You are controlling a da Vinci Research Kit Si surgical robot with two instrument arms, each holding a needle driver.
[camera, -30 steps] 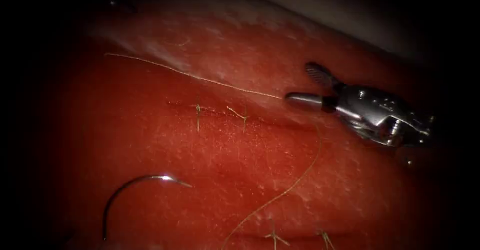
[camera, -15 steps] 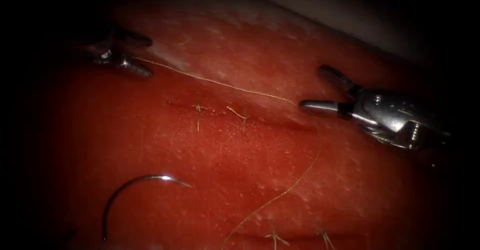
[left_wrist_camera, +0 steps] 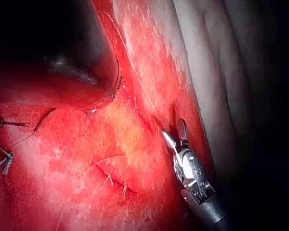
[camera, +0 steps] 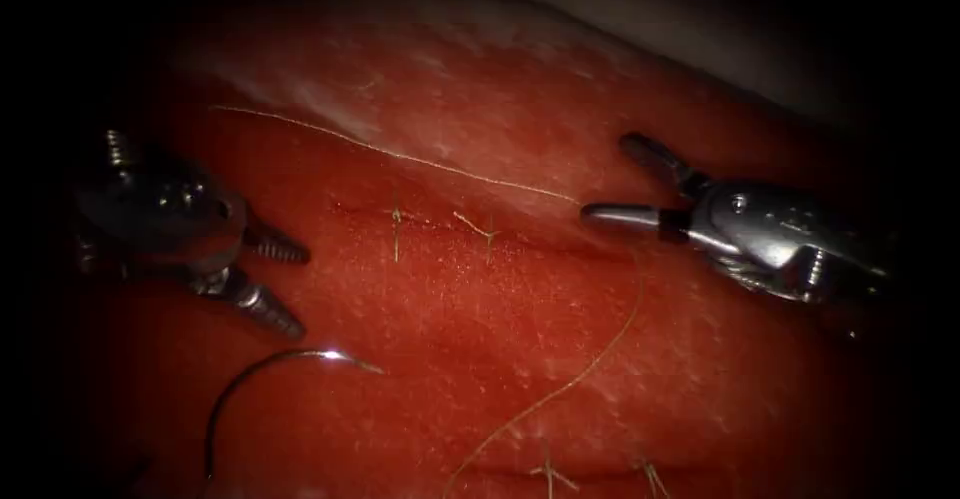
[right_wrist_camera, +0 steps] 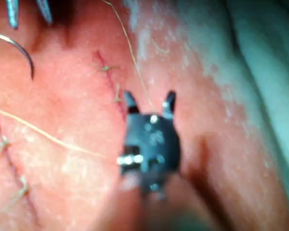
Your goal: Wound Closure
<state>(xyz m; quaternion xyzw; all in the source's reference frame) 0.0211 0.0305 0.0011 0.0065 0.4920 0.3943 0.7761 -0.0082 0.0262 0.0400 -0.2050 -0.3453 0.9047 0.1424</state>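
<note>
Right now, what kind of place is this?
Probably a suturing practice bench: tissue with a stitched cut, a loose curved needle lying on it left of the cut, thread, and two open, empty claws.

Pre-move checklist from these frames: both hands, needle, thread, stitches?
1. Left hand open, holding nothing: ok.
2. Right hand open, holding nothing: ok.
3. Needle free, lying on the tissue left of and below the cut, in neither hand: ok.
4. Needle tip out of the tissue: ok.
5. Thread lies loose across the tissue near the right hand, ungrasped: ok.
6. Two stitches across the cut: ok.
</note>
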